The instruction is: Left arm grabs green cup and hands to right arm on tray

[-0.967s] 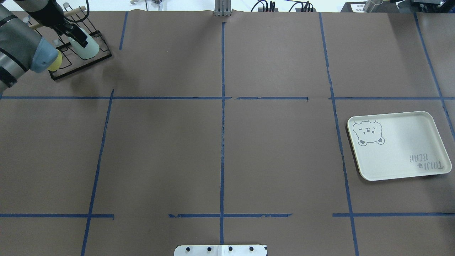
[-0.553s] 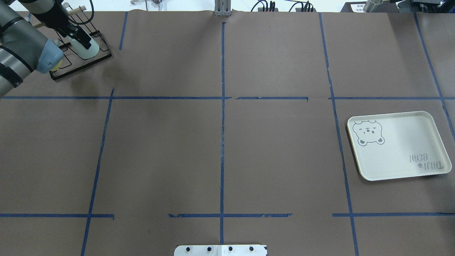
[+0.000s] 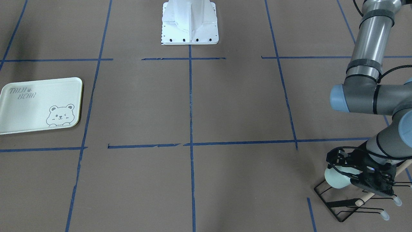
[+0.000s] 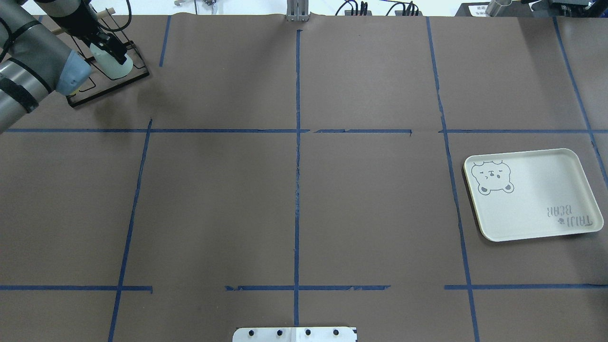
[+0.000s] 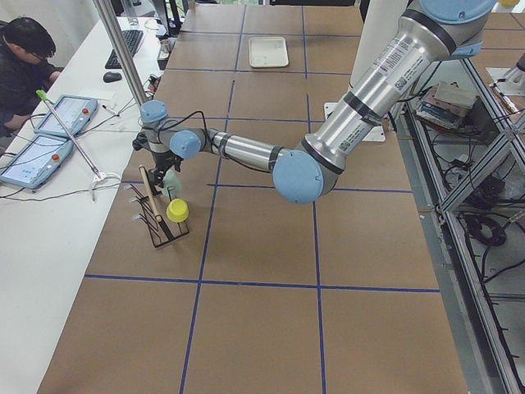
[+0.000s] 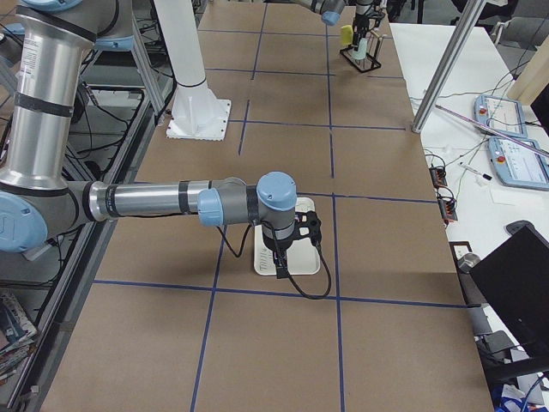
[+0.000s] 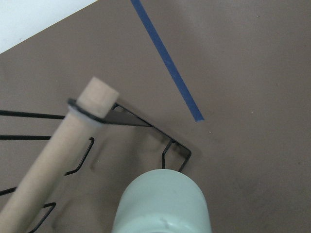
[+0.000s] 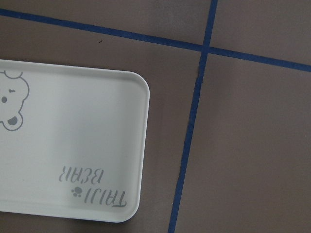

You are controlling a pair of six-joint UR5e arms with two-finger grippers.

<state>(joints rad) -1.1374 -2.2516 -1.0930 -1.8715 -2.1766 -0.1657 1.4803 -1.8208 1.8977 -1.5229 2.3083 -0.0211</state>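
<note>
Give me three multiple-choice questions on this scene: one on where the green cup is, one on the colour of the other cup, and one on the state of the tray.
1. Where is the green cup?
A. at the table's middle
B. at the black wire rack
C. beside the robot's base

2. What colour is the second cup at the rack?
A. red
B. yellow
C. blue

3. What state is the tray in?
A. bare, drawing side up
B. loaded with a cup
C. flipped over

Answers:
1. B: the front-facing view shows it among the rack's wires.
2. B: the left side view shows it yellow.
3. A: the overhead view shows the bear drawing and nothing on the tray.
</note>
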